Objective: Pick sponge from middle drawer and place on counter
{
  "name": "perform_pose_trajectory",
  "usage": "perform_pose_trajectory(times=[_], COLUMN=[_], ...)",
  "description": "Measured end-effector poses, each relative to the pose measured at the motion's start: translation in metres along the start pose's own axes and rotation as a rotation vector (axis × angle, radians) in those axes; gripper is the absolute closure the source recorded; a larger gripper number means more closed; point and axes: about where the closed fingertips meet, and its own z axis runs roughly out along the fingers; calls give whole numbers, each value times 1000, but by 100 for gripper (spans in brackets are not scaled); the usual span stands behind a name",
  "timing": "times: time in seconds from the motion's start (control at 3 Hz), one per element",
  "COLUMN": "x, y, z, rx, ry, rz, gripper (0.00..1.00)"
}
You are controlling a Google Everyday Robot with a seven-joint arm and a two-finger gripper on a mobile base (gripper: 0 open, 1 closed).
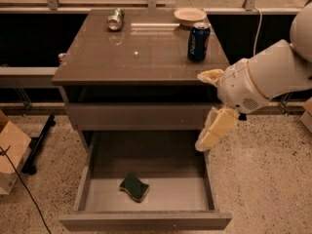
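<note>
My hand [212,104] is in the air at the right side of the cabinet, just beside its right front corner, approx. at the level of the closed drawer front [141,116]. The two pale fingers [217,128] are spread wide, one up and one down, and there is nothing between them.

The sponge [134,187] lies flat on the floor of the middle drawer [175,194], green face up w/ a yellow edge showing. It is a bit left of centre and nearer to the front wall than to the back. The drawer is pulled fully out, so nothing covers the sponge from above.

I judge the step in hand is the approach: the drawer is open, the grasp is not yet begun. For the next move I need to bring the hand left and down, over the right side wall and into the drawer, and turn the wrist so the fingers point downward on both sides of the sponge. The sponge is low and soft, so the fingertips must come almost to the floor before closing.

On the tabletop [141,52] I see a blue can [199,42], a tipped silver can [115,19] and a small plate [190,16]. The front-left part looks the best place for the sponge, imo.
</note>
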Motion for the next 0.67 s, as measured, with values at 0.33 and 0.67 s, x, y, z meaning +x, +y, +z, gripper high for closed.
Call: perform_pose_trajectory(times=[0.33, 0.67], x=[-5, -5], y=[3, 10], z=[50, 99], rx=[-41, -95], ry=[-113, -187], rz=[-9, -2], gripper=[0, 0])
